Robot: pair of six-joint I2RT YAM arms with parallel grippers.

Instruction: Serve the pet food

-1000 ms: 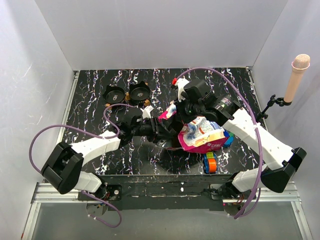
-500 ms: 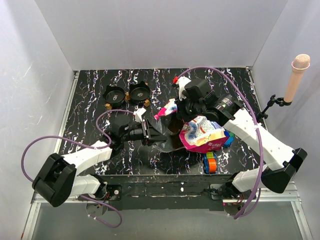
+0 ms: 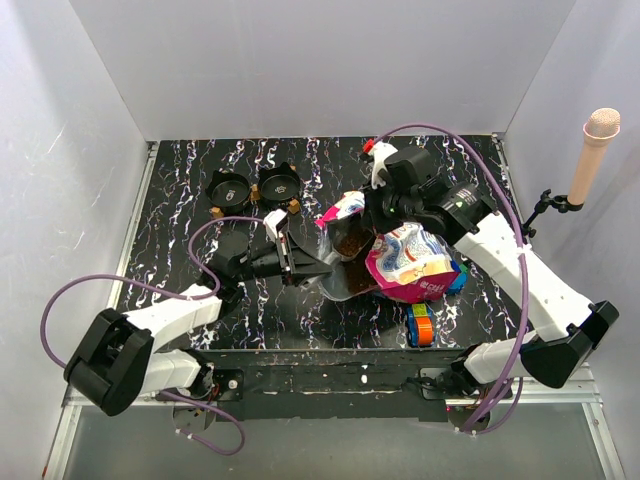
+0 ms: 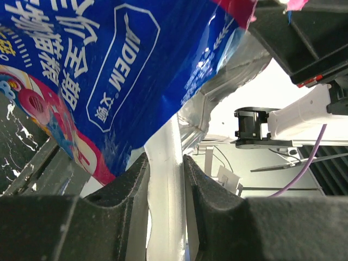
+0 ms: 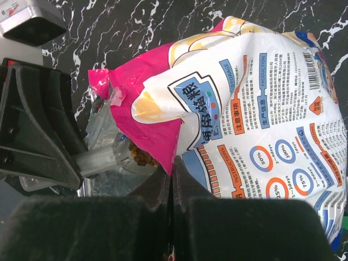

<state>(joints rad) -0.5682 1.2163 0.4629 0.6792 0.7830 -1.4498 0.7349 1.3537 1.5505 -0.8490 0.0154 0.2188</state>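
The glossy magenta-and-blue pet food bag point(image 3: 412, 262) lies at centre right, its mouth facing left. My right gripper point(image 3: 373, 217) is shut on the bag's magenta mouth edge point(image 5: 157, 133); its jaws point(image 5: 172, 168) pinch the film. My left gripper point(image 3: 318, 267) is shut on the pale handle point(image 4: 165, 179) of a clear scoop point(image 5: 117, 155) at the bag's mouth. Dark-brown kibble point(image 5: 142, 155) fills the scoop and also shows in the top view point(image 3: 350, 243). The bag's blue side point(image 4: 109, 65) hangs over the left fingers.
Two black bowls point(image 3: 228, 187) point(image 3: 279, 185) stand at the back left. Colourful toy blocks point(image 3: 420, 325) lie by the bag's near side, more point(image 3: 458, 281) at its right. A microphone point(image 3: 592, 150) stands at the right wall. Purple cables loop over both arms.
My left gripper has risen, bringing the scoop out of the bag with kibble in it. My right gripper has shifted back and right, holding the mouth open.
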